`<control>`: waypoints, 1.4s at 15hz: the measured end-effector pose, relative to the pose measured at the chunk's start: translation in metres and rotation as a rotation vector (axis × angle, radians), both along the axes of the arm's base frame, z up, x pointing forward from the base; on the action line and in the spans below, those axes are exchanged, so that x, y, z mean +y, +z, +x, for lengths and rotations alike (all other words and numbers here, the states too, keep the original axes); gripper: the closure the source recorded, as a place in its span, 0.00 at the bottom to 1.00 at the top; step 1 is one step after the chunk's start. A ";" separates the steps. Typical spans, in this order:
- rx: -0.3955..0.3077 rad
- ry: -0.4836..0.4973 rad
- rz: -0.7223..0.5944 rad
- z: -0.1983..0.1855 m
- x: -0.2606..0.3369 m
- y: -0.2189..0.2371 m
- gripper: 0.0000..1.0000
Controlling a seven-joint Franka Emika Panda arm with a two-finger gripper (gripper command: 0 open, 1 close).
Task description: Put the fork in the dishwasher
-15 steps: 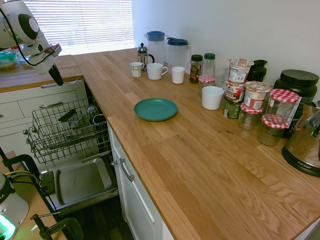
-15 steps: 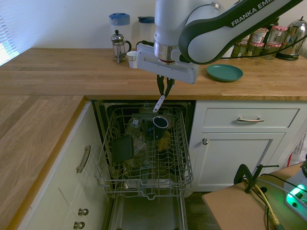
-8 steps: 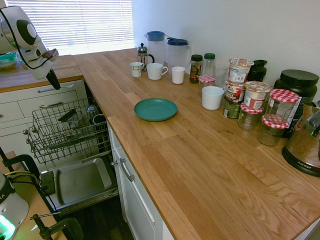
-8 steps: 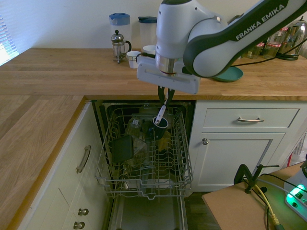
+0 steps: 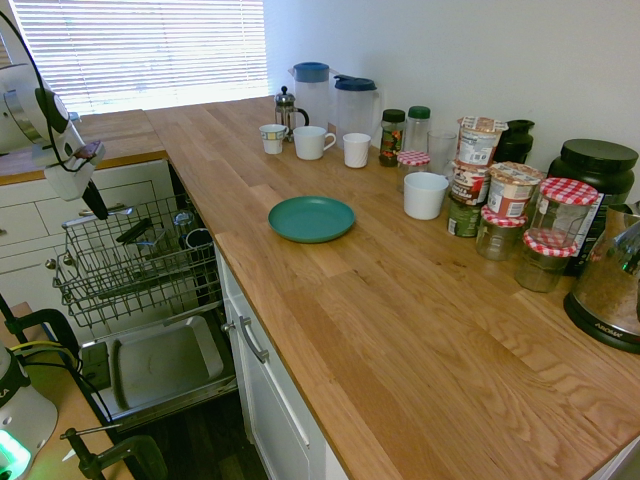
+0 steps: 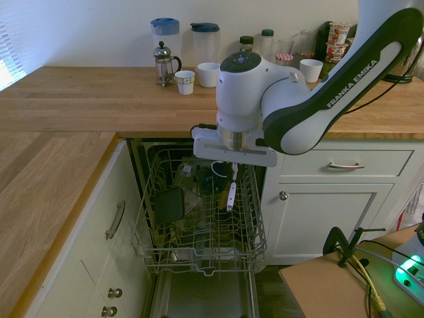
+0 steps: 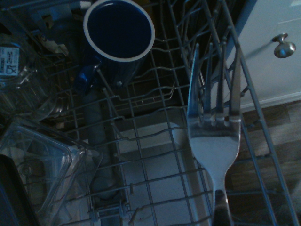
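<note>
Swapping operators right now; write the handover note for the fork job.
Gripper: shut on the fork, held over the pulled-out wire rack.
Dishwasher: open, rack out; a blue mug and clear containers are in it.
Done: fork picked up and brought over the rack.
Left: lower it into a free spot, release, back off.

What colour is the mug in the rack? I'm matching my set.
Dark blue mug, white rim; clearest in wrist view.
</note>
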State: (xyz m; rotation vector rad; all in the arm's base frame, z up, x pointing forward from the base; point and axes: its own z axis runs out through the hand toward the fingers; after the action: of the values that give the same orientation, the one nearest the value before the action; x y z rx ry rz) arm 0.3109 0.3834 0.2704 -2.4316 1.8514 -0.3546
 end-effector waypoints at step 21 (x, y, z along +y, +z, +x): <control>0.153 0.154 -0.009 0.065 -0.016 -0.169 0.00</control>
State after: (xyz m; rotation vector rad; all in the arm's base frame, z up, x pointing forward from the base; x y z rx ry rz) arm 0.3763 0.3676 0.1011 -2.6541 1.7025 -0.1715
